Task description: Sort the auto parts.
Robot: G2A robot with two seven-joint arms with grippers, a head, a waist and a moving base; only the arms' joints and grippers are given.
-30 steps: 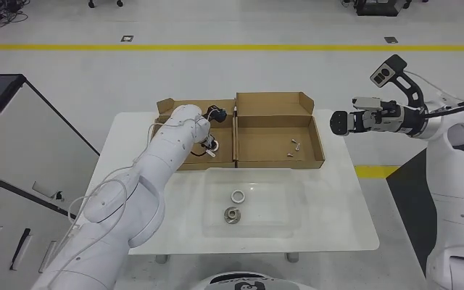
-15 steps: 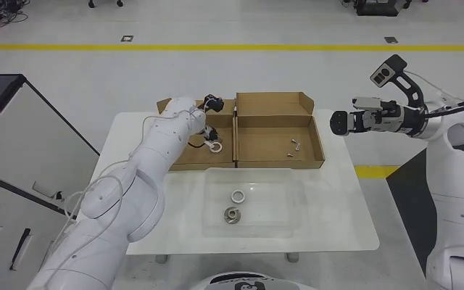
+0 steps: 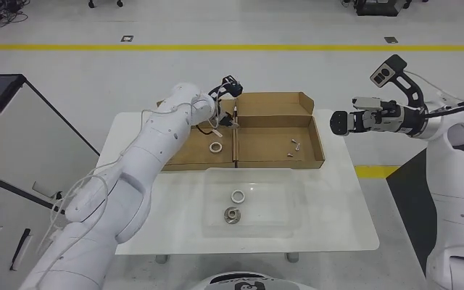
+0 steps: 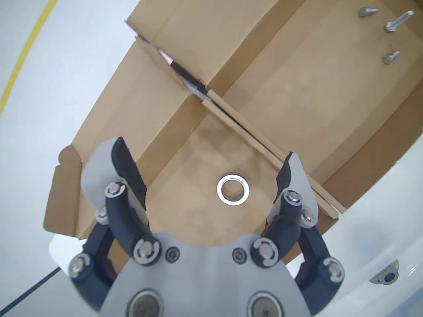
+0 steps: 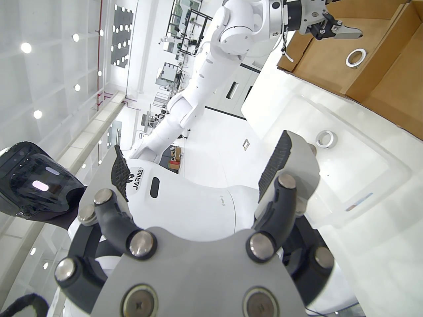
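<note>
Far left: shallow brown cardboard box (image 3: 190, 152), flaps open, with one flat silver metal ring (image 3: 215, 147) lying on its floor near the wall shared with the neighbouring box. Above that box's far right corner: left gripper (image 3: 233, 119), raised clear of the cardboard, jaws spread wide and holding nothing. From its wrist, the ring (image 4: 232, 192) seen below, between the two black-padded fingers (image 4: 127, 166) and untouched by either. Just right, wall to wall: second open brown cardboard box (image 3: 264, 145), with small silver bolts (image 3: 293, 146) loose toward its right side. Nearer the robot, in front of both boxes: clear plastic tray (image 3: 283, 217) on the white table (image 3: 348, 225), holding a white ring (image 3: 237, 196) and, just beside it, a grey metal flanged fitting (image 3: 231, 214). Far right, beyond the table's edge and level with the boxes: right gripper (image 3: 335, 122), jaws wide apart, empty, well apart from every part. Step in hand, by the look of it: the gap between a drop into the left box and the next pick, with two parts left in the tray. Next move, likely for the left arm: across to the tray, down over the white ring with jaws astride it, close on the rim, then carry to the box with its like. Care needed at the tray's wall and with the fitting so close by. Proper box for the fitting hard to judge.
</note>
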